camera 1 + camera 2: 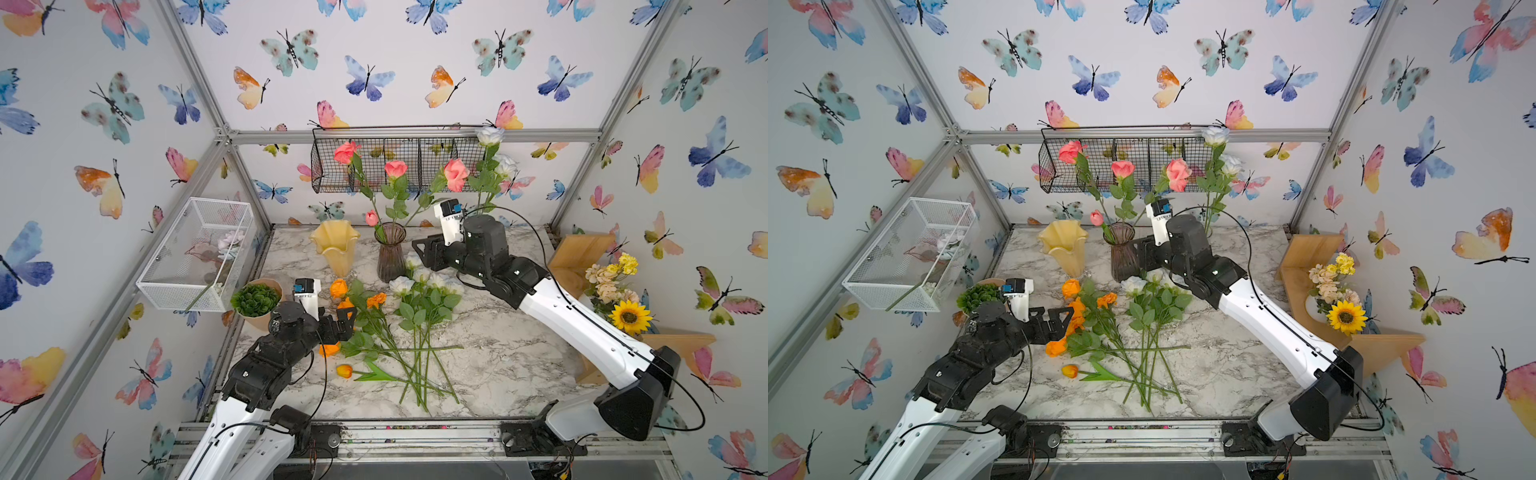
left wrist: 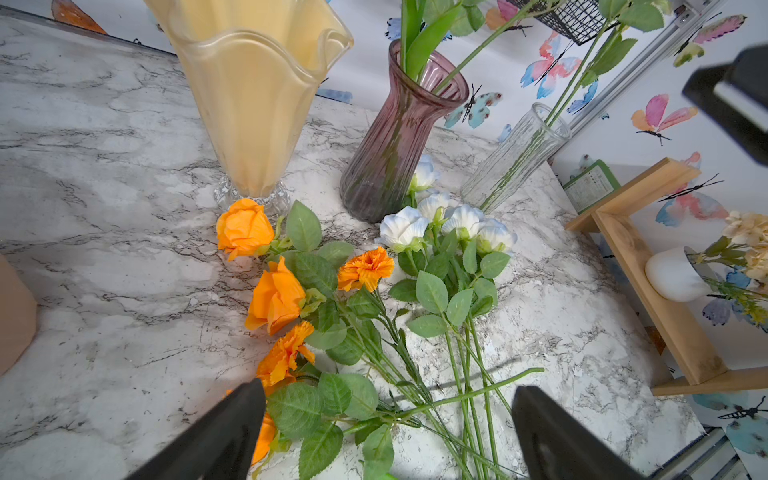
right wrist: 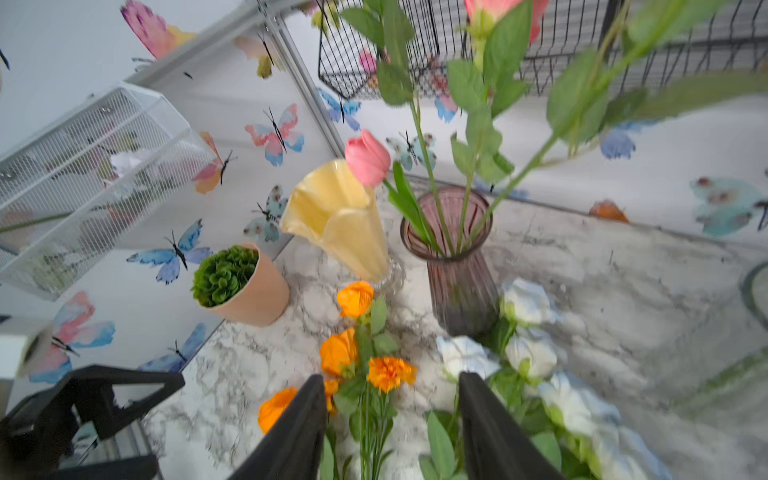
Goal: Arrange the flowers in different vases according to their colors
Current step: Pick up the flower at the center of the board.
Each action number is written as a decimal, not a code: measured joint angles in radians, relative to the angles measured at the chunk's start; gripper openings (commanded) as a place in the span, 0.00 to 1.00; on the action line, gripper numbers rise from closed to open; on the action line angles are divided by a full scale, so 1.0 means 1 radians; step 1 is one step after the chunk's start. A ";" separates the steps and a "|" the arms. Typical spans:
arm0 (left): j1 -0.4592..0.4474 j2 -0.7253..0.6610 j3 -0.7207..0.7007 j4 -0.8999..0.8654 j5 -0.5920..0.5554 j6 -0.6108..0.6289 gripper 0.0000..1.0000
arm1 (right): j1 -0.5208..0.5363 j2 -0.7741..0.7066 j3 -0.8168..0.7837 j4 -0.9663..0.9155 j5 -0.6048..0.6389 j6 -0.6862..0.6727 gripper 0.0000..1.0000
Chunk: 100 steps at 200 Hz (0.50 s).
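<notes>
Marble tabletop (image 1: 519, 365); flowers (image 1: 401, 286) lying loose | left jaws apart; right jaws apart, empty

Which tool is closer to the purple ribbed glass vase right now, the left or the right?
Right. The right tool sits just beside the purple ribbed glass vase, higher than its rim. The left tool hangs farther off, over the loose orange flowers.

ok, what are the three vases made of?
Yellow vase: likely glossy milky glass, with a clear beaded foot.
Purple vase: translucent tinted ribbed glass, glossy highlights.
Clear vase: textured, transparent, glass or maybe plastic; green stems visible inside.
</notes>
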<state>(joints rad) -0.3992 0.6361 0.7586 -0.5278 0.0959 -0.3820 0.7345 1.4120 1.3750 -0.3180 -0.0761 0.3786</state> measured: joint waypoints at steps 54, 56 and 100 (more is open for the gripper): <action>0.000 0.069 0.048 -0.008 0.007 0.000 0.99 | 0.000 -0.066 -0.253 -0.131 -0.050 0.100 0.45; 0.000 0.072 0.052 -0.008 0.008 0.000 0.99 | 0.000 -0.065 -0.257 -0.134 -0.052 0.104 0.44; 0.000 0.096 0.072 0.006 0.044 0.001 0.99 | 0.000 0.009 -0.293 -0.175 -0.085 0.147 0.35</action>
<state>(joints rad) -0.3992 0.7319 0.8303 -0.5220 0.1402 -0.3809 0.7345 1.4212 1.0824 -0.4927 -0.1612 0.5259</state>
